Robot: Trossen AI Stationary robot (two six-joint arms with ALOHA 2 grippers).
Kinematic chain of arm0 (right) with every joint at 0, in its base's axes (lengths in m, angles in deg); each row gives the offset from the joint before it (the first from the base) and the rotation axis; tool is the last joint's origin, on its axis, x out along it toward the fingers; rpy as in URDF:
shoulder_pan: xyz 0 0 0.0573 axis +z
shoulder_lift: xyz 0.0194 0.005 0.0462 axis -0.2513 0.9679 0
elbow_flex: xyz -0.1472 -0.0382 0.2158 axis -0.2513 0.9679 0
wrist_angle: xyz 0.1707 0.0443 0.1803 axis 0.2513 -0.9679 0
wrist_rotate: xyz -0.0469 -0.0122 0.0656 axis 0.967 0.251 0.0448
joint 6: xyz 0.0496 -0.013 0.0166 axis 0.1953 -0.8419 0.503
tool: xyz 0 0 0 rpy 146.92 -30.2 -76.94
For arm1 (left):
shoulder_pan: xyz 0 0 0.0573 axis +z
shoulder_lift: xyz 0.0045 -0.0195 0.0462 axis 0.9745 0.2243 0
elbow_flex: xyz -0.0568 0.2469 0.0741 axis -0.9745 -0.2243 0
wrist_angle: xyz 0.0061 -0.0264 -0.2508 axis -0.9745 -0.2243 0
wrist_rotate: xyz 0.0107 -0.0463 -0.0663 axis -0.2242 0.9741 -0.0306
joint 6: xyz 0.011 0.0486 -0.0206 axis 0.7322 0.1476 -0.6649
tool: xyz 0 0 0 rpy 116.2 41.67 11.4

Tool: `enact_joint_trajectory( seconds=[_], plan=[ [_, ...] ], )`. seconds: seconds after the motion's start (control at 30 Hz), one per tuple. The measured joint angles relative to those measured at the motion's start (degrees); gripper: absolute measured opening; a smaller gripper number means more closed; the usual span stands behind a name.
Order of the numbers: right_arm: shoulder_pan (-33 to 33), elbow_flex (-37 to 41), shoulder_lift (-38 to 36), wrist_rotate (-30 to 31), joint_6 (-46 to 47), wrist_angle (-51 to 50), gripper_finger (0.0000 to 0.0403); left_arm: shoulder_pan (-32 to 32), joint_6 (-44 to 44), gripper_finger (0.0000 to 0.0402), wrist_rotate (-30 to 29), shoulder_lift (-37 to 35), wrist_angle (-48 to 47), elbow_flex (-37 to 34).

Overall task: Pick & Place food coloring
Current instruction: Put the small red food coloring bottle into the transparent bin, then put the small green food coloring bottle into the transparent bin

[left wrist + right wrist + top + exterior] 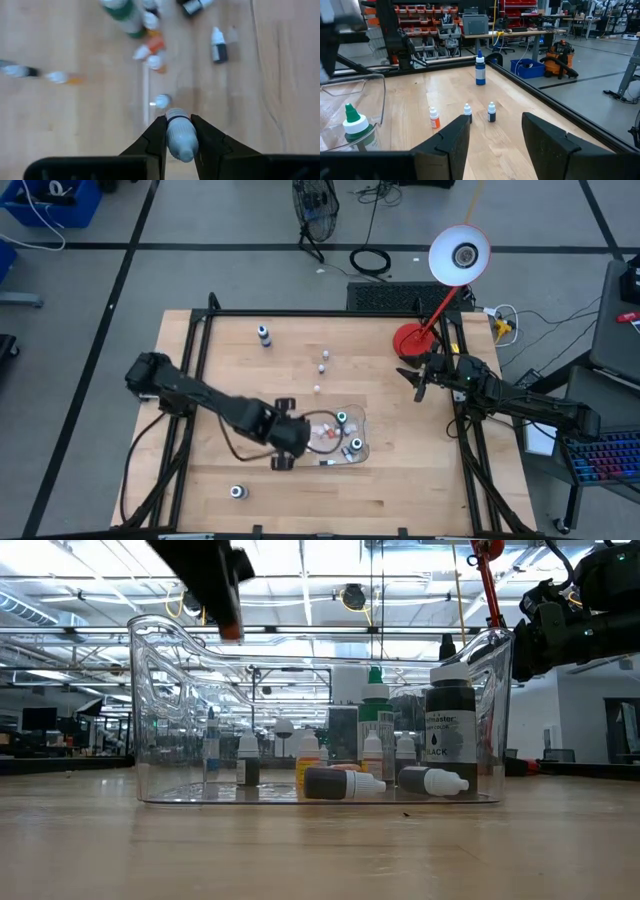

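My left gripper (179,131) hangs over the left end of the clear tray (352,420) and is shut on a small whitish bottle (180,137). In the low view it shows at the top, above the tray wall (150,710). Inside the tray stand a green-capped bottle (375,705) and a black one (450,735); several tiny ones stand or lie on the tray floor, at least two on their sides (340,783). A blue bottle (480,70) and three tiny bottles (466,110) stand loose on the table. My right gripper (492,135) waits open near the table's right edge. My left gripper pinches the small whitish bottle between its two fingers (156,137), which come from above, pointing down. The bottle lies along the fingers, its dark collar (175,114) at their free ends and its rounded whitish end (184,154) farther back. It is lifted clear above the tray floor.
A red lamp base (410,340) stands at the far right, beside my right arm. One more bottle (237,492) stands near the table's near edge, left of the tray. Bare wood lies between the tray and the right edge.
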Motion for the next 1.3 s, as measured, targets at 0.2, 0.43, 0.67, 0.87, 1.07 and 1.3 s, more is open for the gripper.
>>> enact_joint_trajectory(
  seconds=[0.2,0.43,0.67,0.87,1.07,1.3],
  plan=[
    [0.0,0.0,0.0,0.0,0.0,0.0,0.0171,0.8,2.2,0.0067,4.1,7.8,6.5,0.0],
    [0.0,0.0,0.0,0.0,0.0,0.0,0.0171,5.0,4.9,0.0067,11.0,14.3,12.0,0.0],
    [0.0,0.0,0.0,0.0,0.0,0.0,0.0171,7.7,5.7,0.0067,14.5,16.5,12.0,0.0],
    [0.0,0.0,0.0,0.0,0.0,0.0,0.0171,7.9,6.0,0.0067,15.6,16.7,12.7,0.0],
    [0.0,0.0,0.0,0.0,0.0,0.0,0.0171,7.9,4.6,0.0119,15.6,16.7,13.5,0.0],
    [0.0,0.0,0.0,0.0,0.0,0.0,0.0171,7.8,4.2,0.0165,15.6,16.7,13.6,0.0]
  ],
)
